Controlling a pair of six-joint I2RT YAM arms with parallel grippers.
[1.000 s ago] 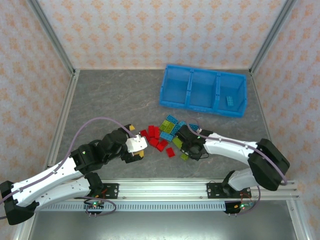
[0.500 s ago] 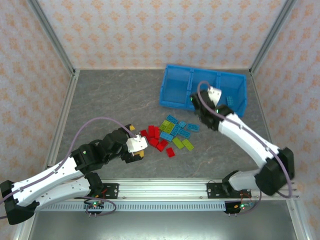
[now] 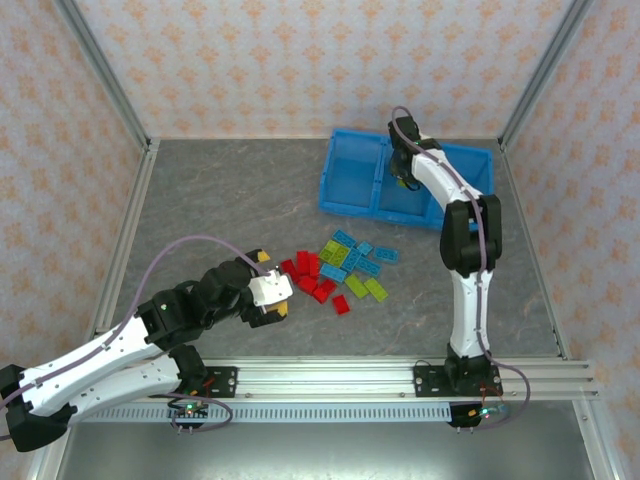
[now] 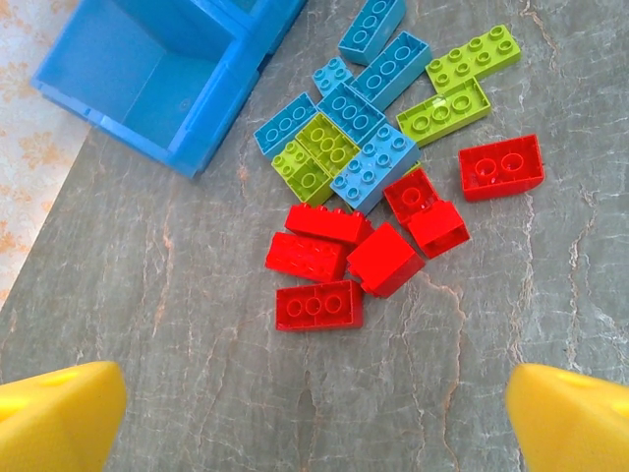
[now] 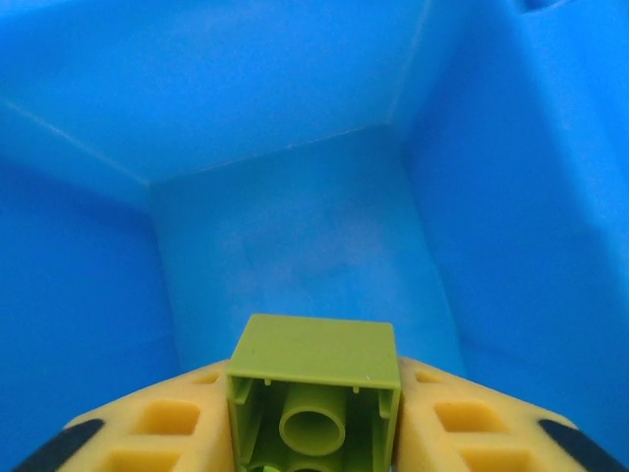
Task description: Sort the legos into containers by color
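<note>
Overhead, right gripper sits over the middle compartment of the blue tray, at roughly 1 o'clock from the loose legos pile on the grey counter. Wrist view: a lime green lego is between the yellow fingers, hollow underside facing the camera, touching both pads, at 6 o'clock in that view with the compartment floor beyond it. So right gripper is narrow, opening to release that brick. Left gripper is spread wide, holding nothing, high over the counter. The pile lies near it at about 3 o'clock overhead, and at 12 o'clock from its own camera: red legos nearest, light blue legos and lime ones beyond, not touching the fingers.
</note>
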